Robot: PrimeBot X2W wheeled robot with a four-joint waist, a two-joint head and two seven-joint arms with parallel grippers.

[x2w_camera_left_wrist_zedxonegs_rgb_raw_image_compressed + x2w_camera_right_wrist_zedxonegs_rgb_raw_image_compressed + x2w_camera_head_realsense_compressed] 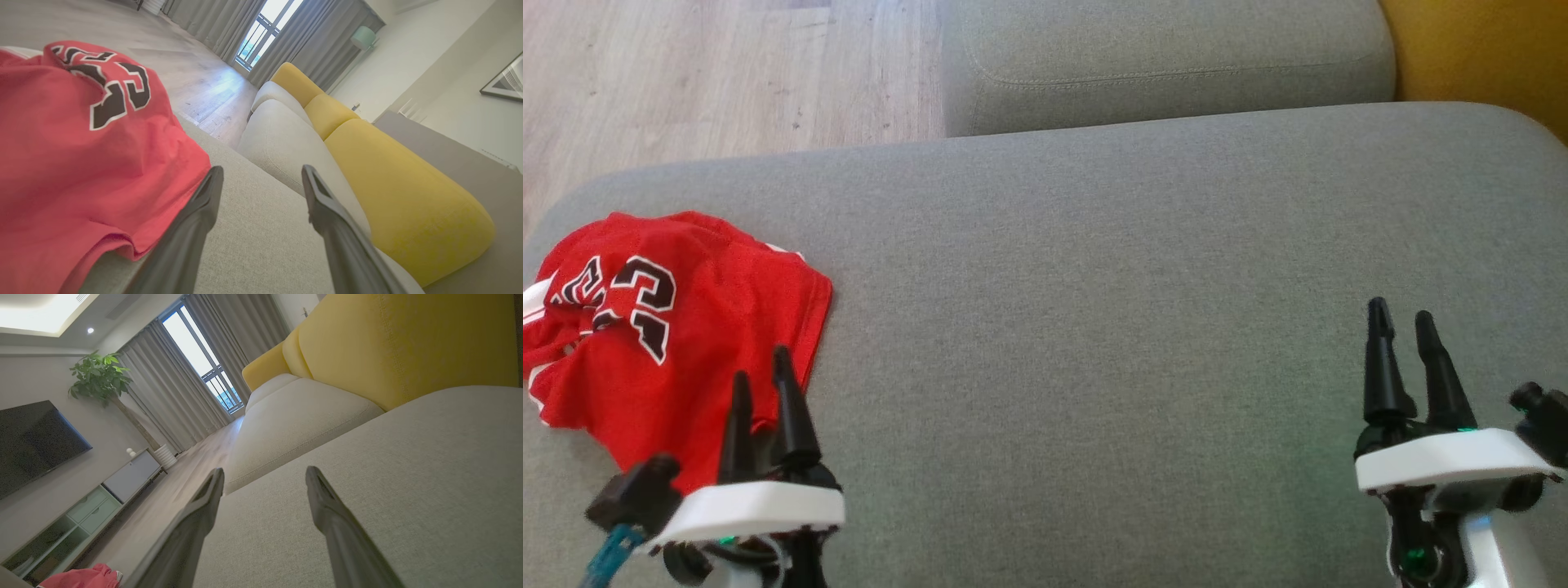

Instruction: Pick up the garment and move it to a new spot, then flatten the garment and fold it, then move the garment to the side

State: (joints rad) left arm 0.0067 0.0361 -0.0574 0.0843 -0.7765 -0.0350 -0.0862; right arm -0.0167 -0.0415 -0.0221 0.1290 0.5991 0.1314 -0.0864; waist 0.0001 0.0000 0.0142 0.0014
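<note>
Grey sofa seat [1094, 286], crumpled red garment [686, 327] at its left end, left gripper [762, 363] at garment's near edge, fingers apart, empty, right gripper [1401, 310] well apart, fingers spread, empty

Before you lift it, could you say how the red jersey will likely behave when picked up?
The red jersey lies crumpled in soft folds, so it will probably hang limp and unfold when lifted. It looks thin, so likely light. On the grey sofa it may drag and bunch rather than slide.
</note>
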